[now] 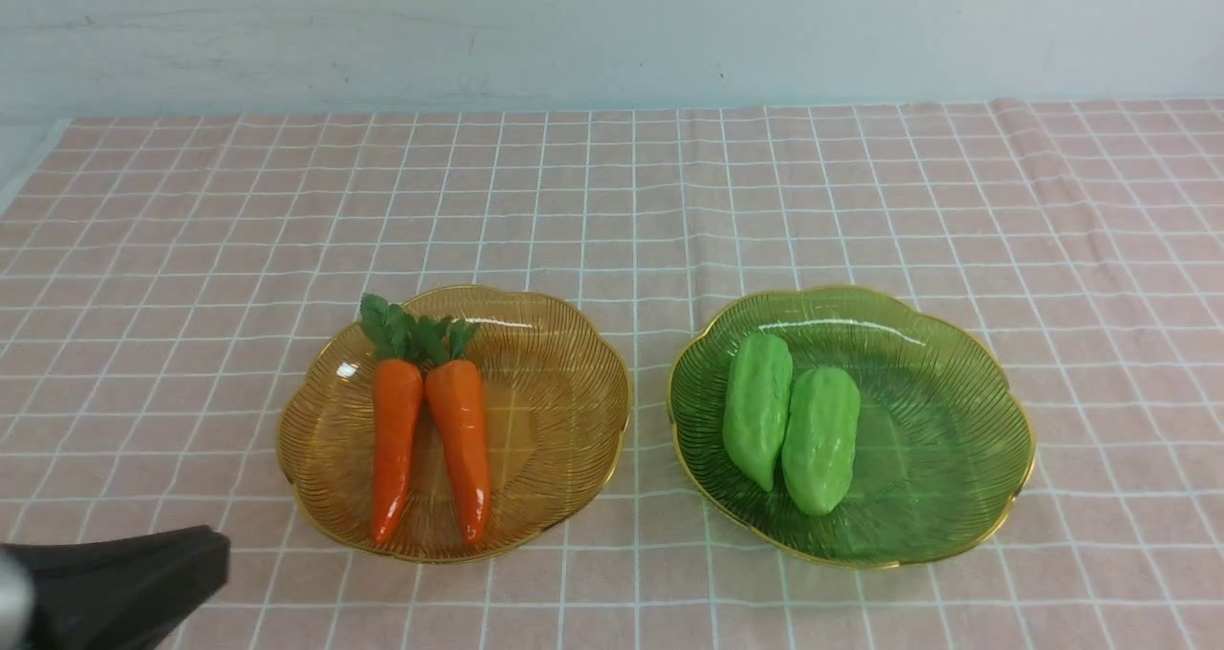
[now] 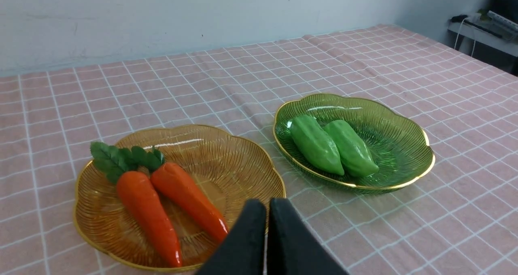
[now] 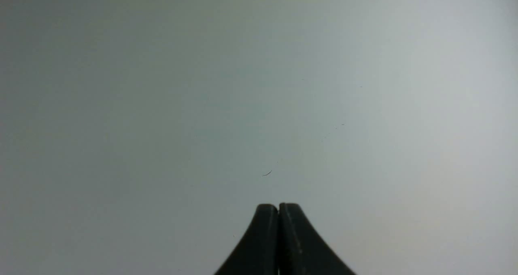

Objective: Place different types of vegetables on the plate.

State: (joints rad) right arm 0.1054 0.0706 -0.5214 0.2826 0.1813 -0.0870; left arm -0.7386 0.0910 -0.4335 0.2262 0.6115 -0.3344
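Two glossy orange toy carrots with leafy green tops (image 1: 393, 449) lie side by side in a scalloped, ribbed amber glass-like plate with a gold rim (image 1: 555, 440). They occupy its left half, tips pointing toward the robot, and the leaves of the left carrot reach over the far-left rim. To the right, just beside it with a narrow strip of cloth between, sits a matching scalloped green plate with a gold rim (image 1: 937, 440). Two stubby, bumpy, light-green gourds (image 1: 820, 440) rest in that plate's left half, against each other, the left one set a little farther from the robot. Both plates stand on a pink cloth with a white grid (image 1: 593, 201), between its left and right edges and well apart from its far edge, which meets a pale wall (image 1: 612, 29). The left gripper (image 2: 261, 204) has its jaws pressed together with nothing between them. The right gripper (image 3: 278, 208) is likewise closed and empty, facing a plain pale surface.
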